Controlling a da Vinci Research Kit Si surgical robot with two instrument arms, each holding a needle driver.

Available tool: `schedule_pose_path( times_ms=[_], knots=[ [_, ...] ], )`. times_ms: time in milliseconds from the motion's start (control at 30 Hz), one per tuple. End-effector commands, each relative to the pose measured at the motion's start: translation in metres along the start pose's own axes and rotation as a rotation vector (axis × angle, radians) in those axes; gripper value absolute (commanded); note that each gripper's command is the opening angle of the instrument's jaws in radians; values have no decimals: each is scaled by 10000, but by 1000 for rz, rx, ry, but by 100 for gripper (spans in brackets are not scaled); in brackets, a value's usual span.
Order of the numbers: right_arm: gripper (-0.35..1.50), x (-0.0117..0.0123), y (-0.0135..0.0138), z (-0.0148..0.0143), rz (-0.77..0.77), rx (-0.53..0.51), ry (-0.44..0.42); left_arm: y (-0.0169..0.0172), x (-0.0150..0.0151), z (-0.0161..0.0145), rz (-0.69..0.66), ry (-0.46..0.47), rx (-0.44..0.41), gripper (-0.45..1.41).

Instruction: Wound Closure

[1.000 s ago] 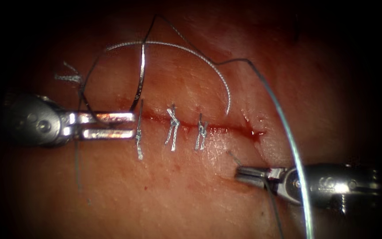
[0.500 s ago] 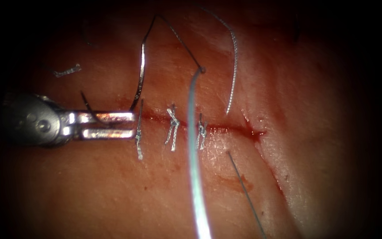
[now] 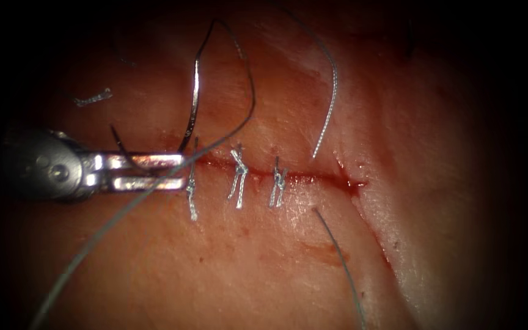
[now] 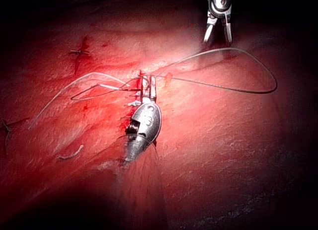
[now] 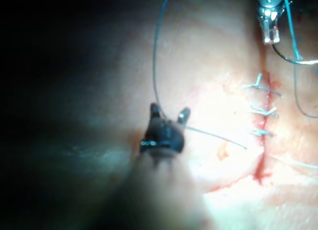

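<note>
My left tool [image 3: 154, 172] lies at the left end of the cut [image 3: 288, 177], its jaws clenched on the needle [image 3: 194, 98] near the tip end; the rest of the curve rises clear of the tissue [image 3: 245, 256] above the cut. My right tool [image 5: 170, 115] hovers off the tissue with its jaws parted, grasping nothing. The thread [image 3: 154, 189] trails from the needle's tail in a loop, crossing my left jaws. Three knotted stitches [image 3: 238, 177] sit across the cut.
</note>
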Motion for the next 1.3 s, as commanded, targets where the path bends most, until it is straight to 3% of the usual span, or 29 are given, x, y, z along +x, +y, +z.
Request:
schedule_pose_path(
  times_ms=[33,233,267,300,433,600,767,1100,1133,1167,1200,1233,1267,1300],
  knots=[
    [130,-14,9,2,5,-17,-17,1,-6,6,0,2,0,-45],
    [131,-61,75,-9,-49,-107,-133,1,-8,4,8,3,-2,-45],
    [131,-61,75,-9,-49,-107,-133,1,-8,4,8,3,-2,-45],
    [133,-69,94,5,-59,-148,-144,2,-10,6,9,5,-6,-45],
    [133,-77,115,33,-68,-210,-114,4,-11,7,11,7,-10,-45],
    [135,-90,124,68,-76,-219,-101,4,-12,6,12,7,-11,-45],
    [131,-104,114,120,-108,-214,-79,5,-12,6,12,9,-14,-45],
    [106,-91,126,125,-90,-246,-23,6,-12,6,13,10,-15,-45],
    [100,-90,125,126,-89,-247,-20,6,-12,6,13,10,-15,-45],
    [51,-87,122,127,-90,-232,-15,6,-12,6,13,9,-15,-45],
    [51,-87,122,127,-90,-232,-15,6,-12,6,13,9,-15,-45],
    [14,-86,121,127,-91,-223,-12,6,-12,6,13,10,-15,-45],
    [-35,-85,119,126,-92,-207,-7,6,-12,5,13,10,-15,-45],
    [-35,-86,118,126,-100,-190,1,6,-12,5,13,10,-15,-45]
  ],
)
